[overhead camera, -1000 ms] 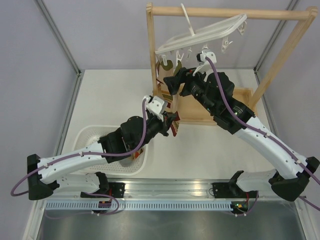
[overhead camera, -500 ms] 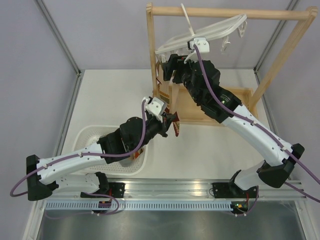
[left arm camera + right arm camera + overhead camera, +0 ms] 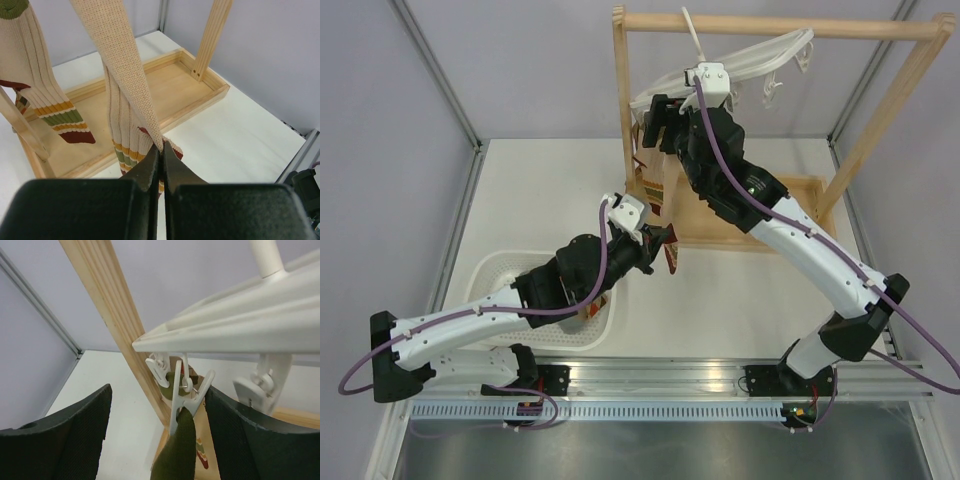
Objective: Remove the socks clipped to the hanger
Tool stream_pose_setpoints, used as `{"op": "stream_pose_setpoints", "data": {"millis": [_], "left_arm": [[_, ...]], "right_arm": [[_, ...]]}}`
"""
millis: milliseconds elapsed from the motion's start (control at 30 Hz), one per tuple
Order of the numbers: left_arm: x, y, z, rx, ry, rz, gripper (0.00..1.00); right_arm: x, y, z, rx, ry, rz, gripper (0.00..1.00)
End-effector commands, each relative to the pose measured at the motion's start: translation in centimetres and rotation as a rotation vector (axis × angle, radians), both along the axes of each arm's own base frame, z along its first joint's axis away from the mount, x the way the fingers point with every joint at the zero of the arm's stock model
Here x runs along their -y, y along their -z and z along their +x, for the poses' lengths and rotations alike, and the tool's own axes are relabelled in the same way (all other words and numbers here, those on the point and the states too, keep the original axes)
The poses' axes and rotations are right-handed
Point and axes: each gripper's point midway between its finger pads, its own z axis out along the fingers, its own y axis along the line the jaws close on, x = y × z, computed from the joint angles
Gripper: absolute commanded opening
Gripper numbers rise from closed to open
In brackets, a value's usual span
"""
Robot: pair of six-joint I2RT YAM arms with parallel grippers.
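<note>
So here's where we're at: the hanger (image 3: 240,325) hangs from the wooden rack (image 3: 115,315) over the far edge of the counter (image 3: 240,135). The socks dangle from it above the tray (image 3: 175,90). Our left fingers (image 3: 150,172) are pinched tight on the cuff end of a cream sock (image 3: 131,95), a ribbed knit with olive, mustard and rust stripes. It's stretched taut, its long axis slanting up and away toward the far edge. Our right fingers (image 3: 75,440) are wide open and holding nothing. A white plastic clip (image 3: 187,395) sits right between them, just past the tips, biting an olive toe (image 3: 175,455). We can't tell if that toe belongs to the sock we're pulling. The right arm is clearly the nearer one to that clip.
</note>
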Motion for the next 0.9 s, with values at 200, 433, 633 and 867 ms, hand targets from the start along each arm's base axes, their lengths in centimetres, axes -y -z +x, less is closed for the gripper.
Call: {"op": "stream_pose_setpoints", "data": {"millis": [200, 433, 633, 867], "left_arm": [[-0.7, -0.1, -1.2, 0.017, 0.038, 0.013, 0.02], [-0.9, -0.4, -1.3, 0.019, 0.038, 0.003, 0.02], [-0.8, 0.0, -1.2, 0.012, 0.037, 0.01, 0.02], [-1.6, 2.9, -1.1, -0.029, 0.005, 0.055, 0.02]], "right_arm": [[0.5, -0.9, 2.1, 0.013, 0.125, -0.051, 0.73], [1.0, -0.9, 2.2, 0.011, 0.155, -0.047, 0.49], [1.5, -1.8, 2.0, 0.026, 0.168, -0.037, 0.11], [1.8, -2.4, 2.0, 0.038, 0.173, -0.03, 0.01]]}}
